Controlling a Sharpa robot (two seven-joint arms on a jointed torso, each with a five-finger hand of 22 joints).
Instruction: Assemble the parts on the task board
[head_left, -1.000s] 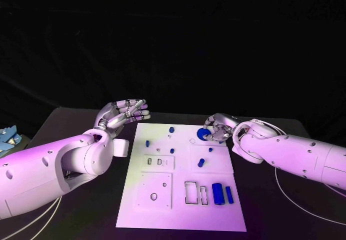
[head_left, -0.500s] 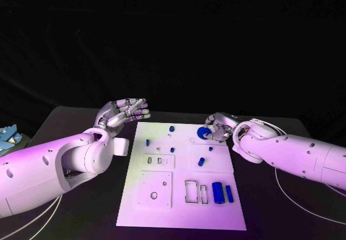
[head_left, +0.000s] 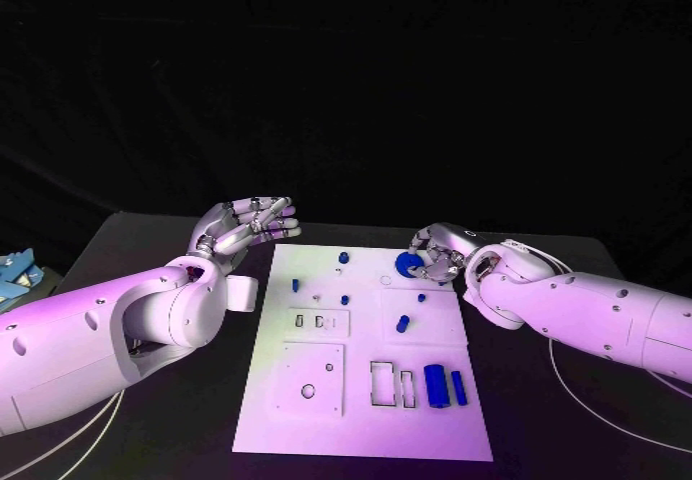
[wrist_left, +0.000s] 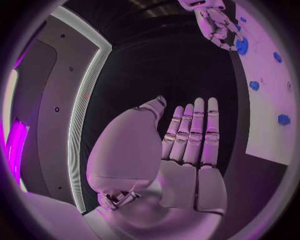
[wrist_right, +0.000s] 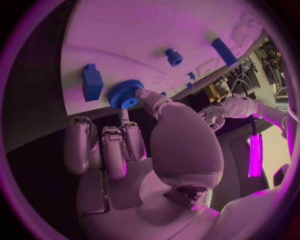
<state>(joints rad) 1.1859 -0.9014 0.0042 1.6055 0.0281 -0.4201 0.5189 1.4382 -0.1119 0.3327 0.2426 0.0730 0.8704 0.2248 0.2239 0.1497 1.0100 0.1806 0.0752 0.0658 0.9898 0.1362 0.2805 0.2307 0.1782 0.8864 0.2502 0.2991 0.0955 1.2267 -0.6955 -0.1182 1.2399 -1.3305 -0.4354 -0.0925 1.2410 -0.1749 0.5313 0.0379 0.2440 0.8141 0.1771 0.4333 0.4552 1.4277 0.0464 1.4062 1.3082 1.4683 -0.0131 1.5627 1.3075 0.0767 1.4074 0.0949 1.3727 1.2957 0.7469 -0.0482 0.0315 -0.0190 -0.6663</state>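
The white task board (head_left: 361, 420) lies in the middle of the black table. My right hand (head_left: 441, 254) hovers over its far right corner and pinches a blue gear (head_left: 408, 264) between thumb and a finger; the gear (wrist_right: 127, 94) sits just above the board (wrist_right: 144, 30), beside a blue block (wrist_right: 92, 82). My left hand (head_left: 245, 228) is raised beside the board's far left corner, and its fingers (wrist_left: 195, 131) lie straight with nothing in them. Small blue parts (head_left: 402, 324) dot the board's far half. A blue cylinder (head_left: 434, 385) and a bar (head_left: 459, 389) lie near the front right.
A pale blue and white object (head_left: 15, 272) sits at the table's left edge. White cables (head_left: 580, 402) trail over the table at the right. Rectangular slots (head_left: 385, 385) and round holes (head_left: 307, 393) mark the board's near half.
My right hand has shifted very slightly with the gear still pinched. The left hand and the parts on the board have not moved.
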